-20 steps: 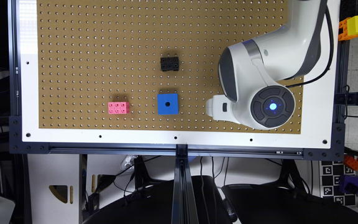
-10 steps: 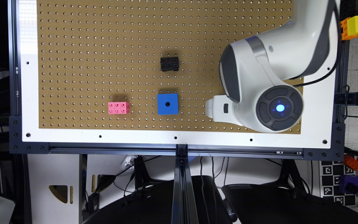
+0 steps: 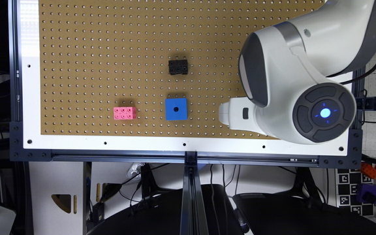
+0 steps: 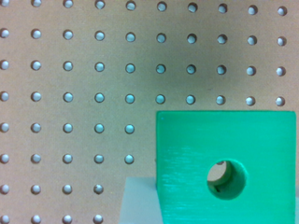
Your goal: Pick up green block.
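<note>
On the pegboard table (image 3: 77, 49), going from the exterior view's left, sit a pink brick (image 3: 124, 113), a black brick (image 3: 178, 67) and a blue cube (image 3: 176, 109). The white claw (image 3: 232, 113) hovers just beyond the blue cube; whether it is wide or narrow cannot be told. In the wrist view the green block (image 4: 224, 163) lies close beneath the camera on the pegboard.

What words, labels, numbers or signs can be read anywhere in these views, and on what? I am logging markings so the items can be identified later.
No readable words, brands or numbers.
Square black-and-white fiducial markers on a white panel at the exterior view's lower right: patterns, not text.
Glowing blue light on the white robot arm's round dark cap: no lettering.
Bright green plastic cube, blue plastic cube, pink studded brick, black studded brick: unmarked.
</note>
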